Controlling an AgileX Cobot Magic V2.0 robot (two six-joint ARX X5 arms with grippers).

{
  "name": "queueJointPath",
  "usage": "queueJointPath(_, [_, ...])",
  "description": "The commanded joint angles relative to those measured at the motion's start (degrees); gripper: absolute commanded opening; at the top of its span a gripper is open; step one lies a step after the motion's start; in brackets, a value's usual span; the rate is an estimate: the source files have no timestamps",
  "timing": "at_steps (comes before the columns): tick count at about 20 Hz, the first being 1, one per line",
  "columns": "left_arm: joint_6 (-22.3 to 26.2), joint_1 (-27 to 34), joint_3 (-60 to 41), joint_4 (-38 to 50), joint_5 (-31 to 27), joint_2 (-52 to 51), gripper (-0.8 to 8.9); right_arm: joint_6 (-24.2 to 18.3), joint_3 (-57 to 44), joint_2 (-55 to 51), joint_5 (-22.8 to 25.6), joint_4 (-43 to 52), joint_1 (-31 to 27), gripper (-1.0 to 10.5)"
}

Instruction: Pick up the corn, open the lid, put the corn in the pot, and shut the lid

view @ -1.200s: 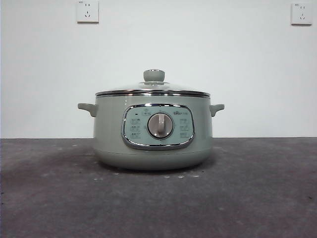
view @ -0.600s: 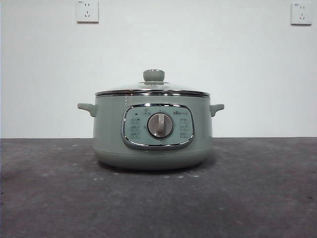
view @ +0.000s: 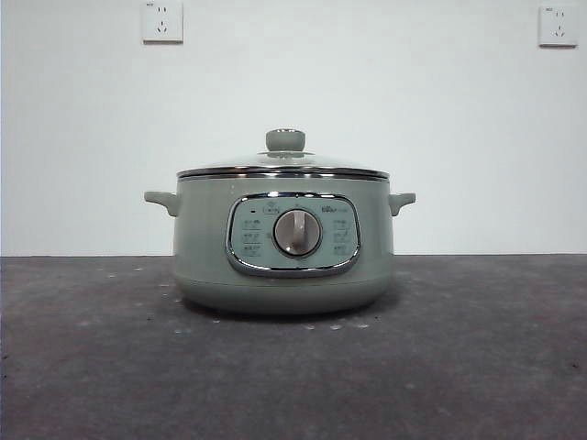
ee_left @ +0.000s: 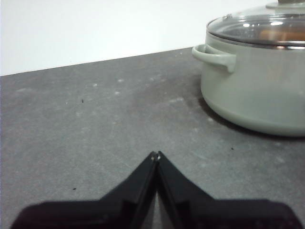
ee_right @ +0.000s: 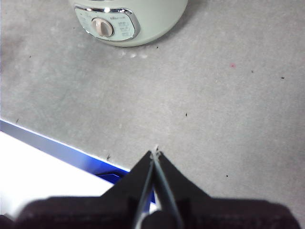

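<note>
The sage-green pot (view: 202,257) stands in the middle of the table with its dial facing the front camera. The glass lid (view: 285,140) sits closed on it. A dim yellow-orange patch, the corn (ee_left: 276,34), shows through the lid glass in the left wrist view; it does not show in the front view. My left gripper (ee_left: 156,155) is shut and empty, low over the table, apart from the pot (ee_left: 252,90) on its handle side. My right gripper (ee_right: 155,153) is shut and empty, high above the table's front edge, well away from the pot (ee_right: 157,19).
The dark grey table (view: 459,367) runs out on both sides of the pot. Its front edge with a blue strip (ee_right: 62,150) and a white surface beyond shows below my right gripper. Two wall sockets (view: 162,20) (view: 559,25) sit on the white wall behind.
</note>
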Motion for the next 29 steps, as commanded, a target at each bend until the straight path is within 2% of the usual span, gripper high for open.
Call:
queueJointPath(1, [-3.21,0.28,-0.59,0.39,2.38,-0.09,-0.03,0.63,-0.52,-0.04,0.07,-1.42,0.04,0.0])
queueJointPath(16, [-3.19,0.35,-0.59,0.37,1.62,4.50,-0.03,-0.04,-0.52,-0.04,5.20,-1.42,-0.15,0.0])
queueJointPath(18, [-3.19,0.35,-0.59,0.37,1.62,4.74,-0.03,-1.97,-0.52,-0.74,9.40,-1.01,-2.93,0.0])
queueJointPath(19, [-3.19,0.35,-0.59,0.37,1.62,4.79,-0.03,-3.17,-0.55,-1.38,9.84,0.66,-5.44,0.0])
queueJointPath(24, [-3.19,0.35,-0.59,0.37,1.62,4.83,-0.03,-10.71,-3.26,-7.34,2.36,19.78,-22.71,0.0])
queueJointPath(27, [-3.19,0.35,-0.59,0.37,1.62,4.83,-0.03,-15.30,-11.72,-12.02,-5.55,33.64,-30.12,0.0])
queueJointPath(29, [-3.19,0.35,-0.59,0.37,1.62,4.83,-0.03,-15.65,-20.57,-15.93,-10.01,43.76,-33.16,0.0])
